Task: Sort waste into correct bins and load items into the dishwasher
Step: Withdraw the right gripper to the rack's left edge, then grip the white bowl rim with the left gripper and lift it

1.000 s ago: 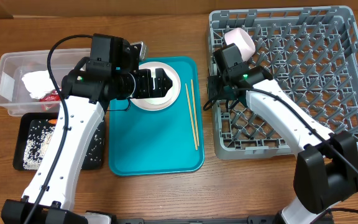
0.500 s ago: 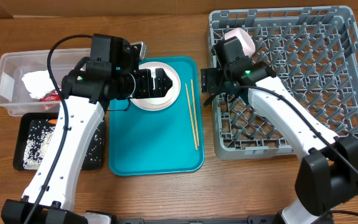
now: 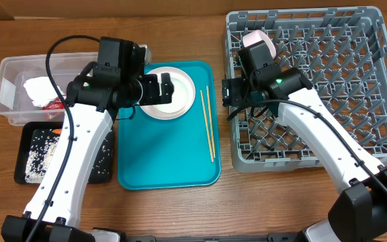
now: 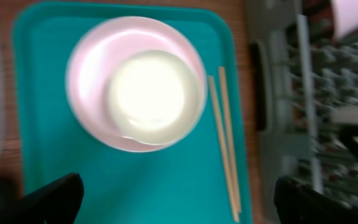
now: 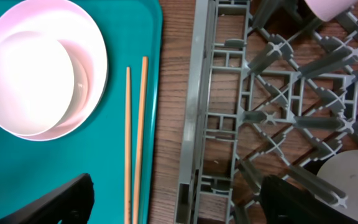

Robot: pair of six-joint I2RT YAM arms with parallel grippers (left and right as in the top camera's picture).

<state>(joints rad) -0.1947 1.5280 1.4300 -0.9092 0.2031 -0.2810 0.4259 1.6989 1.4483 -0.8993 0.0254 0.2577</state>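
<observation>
Both arms, the left arm point(image 3: 79, 158) and the right arm point(image 3: 321, 138), are built from long white shells that are joined by round black housings. The left gripper point(image 3: 158, 89) and the right gripper point(image 3: 230, 94) are black, with dull flat fingers point(image 4: 55, 193). A thin black cable point(image 3: 48, 59) is looped behind the left claw. A small green light point(image 3: 279, 82) is lit just behind the right claw.
</observation>
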